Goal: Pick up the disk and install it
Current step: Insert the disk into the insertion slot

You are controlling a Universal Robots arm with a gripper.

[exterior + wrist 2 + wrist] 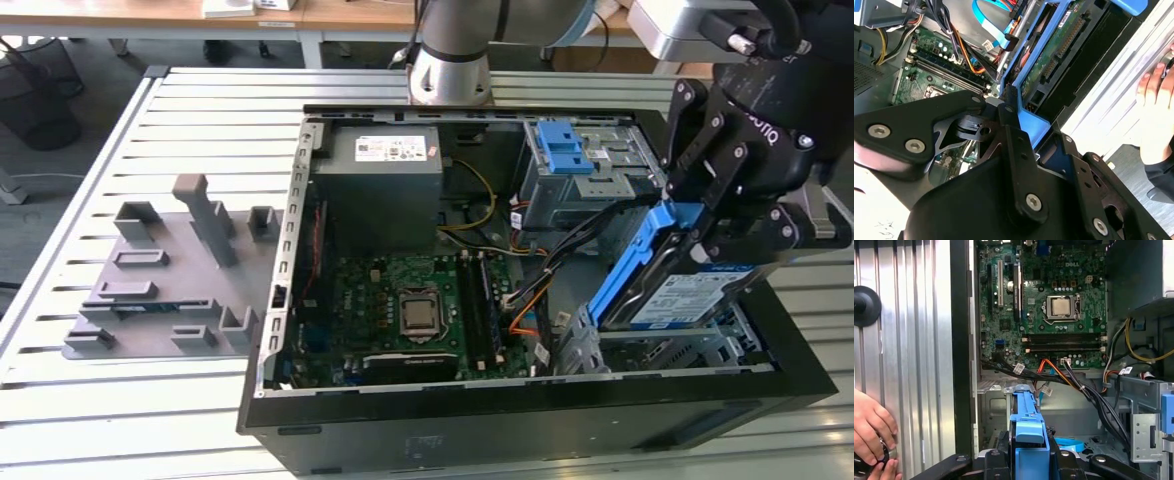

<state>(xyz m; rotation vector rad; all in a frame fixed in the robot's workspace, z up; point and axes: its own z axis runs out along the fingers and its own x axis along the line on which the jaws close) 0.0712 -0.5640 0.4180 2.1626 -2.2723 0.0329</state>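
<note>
Disk (681,298) between end effector (725,238) fingers

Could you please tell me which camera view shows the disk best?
The exterior view: the disk shows its labelled face and blue rail, tilted in the gripper. The second wrist view shows its circuit-board underside; the first wrist view, its blue rail end-on.

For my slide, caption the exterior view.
Gripper holds the disk tilted in the open computer case.
</note>
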